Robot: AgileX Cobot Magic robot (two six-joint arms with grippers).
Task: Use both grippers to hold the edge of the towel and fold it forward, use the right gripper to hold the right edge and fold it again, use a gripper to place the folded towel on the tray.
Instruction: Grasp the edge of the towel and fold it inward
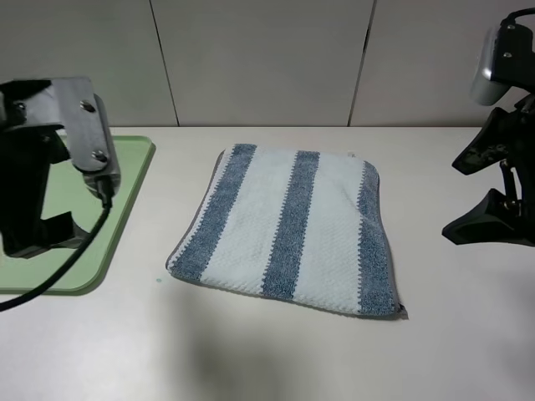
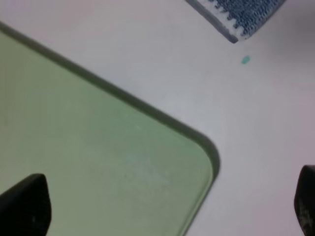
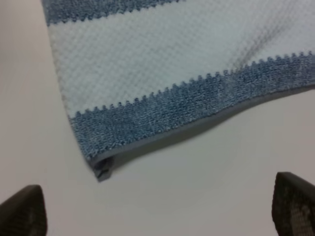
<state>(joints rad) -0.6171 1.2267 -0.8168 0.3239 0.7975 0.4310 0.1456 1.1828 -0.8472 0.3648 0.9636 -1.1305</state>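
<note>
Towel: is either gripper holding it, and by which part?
Nothing is held. The left gripper and right gripper are open, clear of the towel.

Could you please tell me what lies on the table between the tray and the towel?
Almost nothing: bare table separates the tray from the towel, apart from a tiny teal speck near the towel's corner, clearest in the left wrist view.

The towel lies flat mid-table, the tray to its left
</note>
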